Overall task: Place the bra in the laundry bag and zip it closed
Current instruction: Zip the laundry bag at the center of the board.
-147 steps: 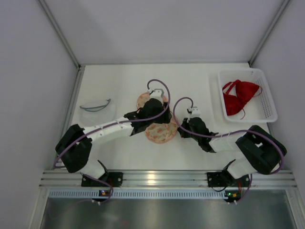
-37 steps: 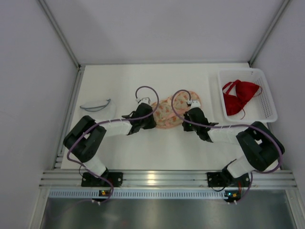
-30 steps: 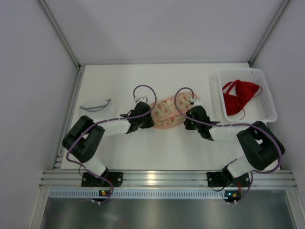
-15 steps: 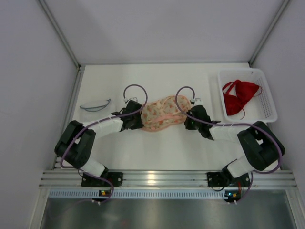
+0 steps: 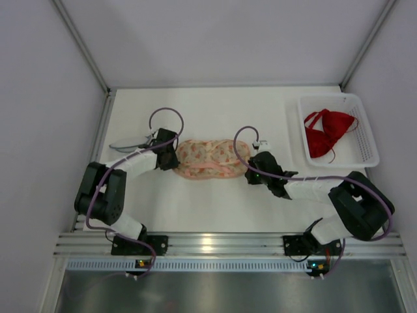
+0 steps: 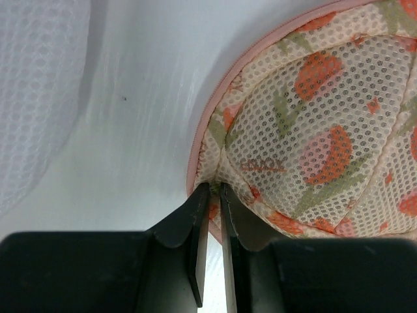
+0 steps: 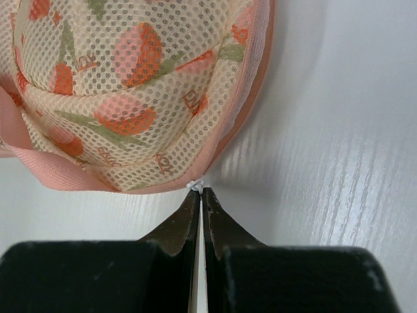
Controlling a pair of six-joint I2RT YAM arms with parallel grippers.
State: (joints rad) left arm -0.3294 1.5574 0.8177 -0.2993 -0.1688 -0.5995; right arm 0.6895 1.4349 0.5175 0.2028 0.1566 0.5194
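The laundry bag (image 5: 210,158) lies stretched across the desk (image 5: 215,205), the left pincer (image 6: 213,189) nipping one end, the right pincer (image 7: 201,190) clamped tight on the other; the red bra (image 5: 326,134) waits in its basket (image 5: 367,155), packing and zipping apparently ahead.

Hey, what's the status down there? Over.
Left gripper pinching floral laundry bag edge; right gripper shut on its far end. Red bra in basket. Nothing blocking.

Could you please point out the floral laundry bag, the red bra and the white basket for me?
floral laundry bag (image 5: 208,158), top view, middle of its mesh.
red bra (image 5: 335,122), top view, on a cup.
white basket (image 5: 329,97), top view, far rim.
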